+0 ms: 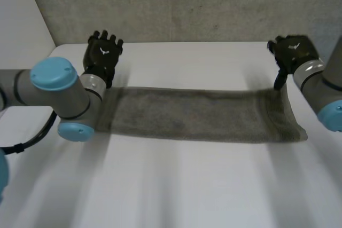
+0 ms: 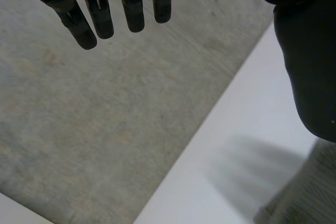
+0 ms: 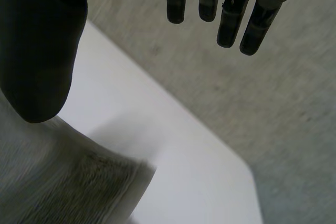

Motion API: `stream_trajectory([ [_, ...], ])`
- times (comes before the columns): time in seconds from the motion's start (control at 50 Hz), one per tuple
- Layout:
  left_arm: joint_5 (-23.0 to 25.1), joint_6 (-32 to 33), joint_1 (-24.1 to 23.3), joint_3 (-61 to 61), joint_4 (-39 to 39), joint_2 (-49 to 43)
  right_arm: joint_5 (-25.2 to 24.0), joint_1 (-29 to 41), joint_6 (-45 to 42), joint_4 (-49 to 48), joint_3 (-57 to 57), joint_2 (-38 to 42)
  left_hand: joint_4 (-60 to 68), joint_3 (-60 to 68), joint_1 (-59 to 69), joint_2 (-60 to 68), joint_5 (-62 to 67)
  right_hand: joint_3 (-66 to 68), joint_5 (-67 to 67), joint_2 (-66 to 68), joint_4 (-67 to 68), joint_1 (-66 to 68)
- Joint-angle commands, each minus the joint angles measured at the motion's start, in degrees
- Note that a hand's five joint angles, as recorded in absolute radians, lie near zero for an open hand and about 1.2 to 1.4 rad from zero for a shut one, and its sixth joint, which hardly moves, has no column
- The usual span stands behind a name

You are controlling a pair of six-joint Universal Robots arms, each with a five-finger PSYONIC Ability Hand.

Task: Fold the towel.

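The towel (image 1: 197, 116) lies flat on the bench (image 1: 187, 185) as one long strip, running from beside my left arm (image 1: 59, 86) across to the right, where its end spreads a little wider. My left hand (image 1: 102, 53) hangs just past the strip's far left corner, palm turned away from me. From that wrist its fingers (image 2: 100, 17) are straight and apart from the thumb (image 2: 310, 51), with nothing between them. The towel's corner (image 2: 310, 192) lies below the thumb, clear of it. My right hand (image 1: 293, 50) is at the far right corner, likewise spread and holding nothing, its fingers (image 3: 228, 19) straight. Its thumb (image 3: 37, 51) points down over the towel's hemmed edge (image 3: 68, 182), and I cannot tell whether the tip touches the cloth.
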Motion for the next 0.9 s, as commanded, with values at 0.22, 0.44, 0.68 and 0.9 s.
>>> stream_trajectory([
  [0.22, 0.8, -7.3, 0.0, -14.3, -1.0, 13.6, -7.2, -0.4, -2.7, 17.1, 7.2, -10.7, -4.2, -3.2, -4.7, -3.9, -11.8, -4.5, -3.3, -4.9, -4.6, -3.3],
  [0.44, 4.2, -10.1, 0.8, -24.7, -3.1, 19.2, -7.7, -1.9, -8.1, 13.0, 20.0, -10.7, -4.1, -3.1, -4.5, -3.7, -11.7, 7.6, 8.9, 7.2, 7.5, 8.8],
  [0.68, 6.1, -17.6, 2.1, -27.5, -7.6, 19.8, -6.9, -5.0, -9.7, 0.5, 26.1, -5.1, -3.2, -2.2, -3.7, -2.9, -10.8, 12.3, 13.5, 11.9, 12.2, 13.5],
  [0.9, 6.2, -17.9, 2.4, -28.3, -7.6, 20.5, -3.1, -5.8, -13.8, -3.1, 24.6, -0.7, -2.9, -1.9, -3.3, -2.5, -10.5, 25.9, 27.1, 25.5, 25.8, 27.1],
])
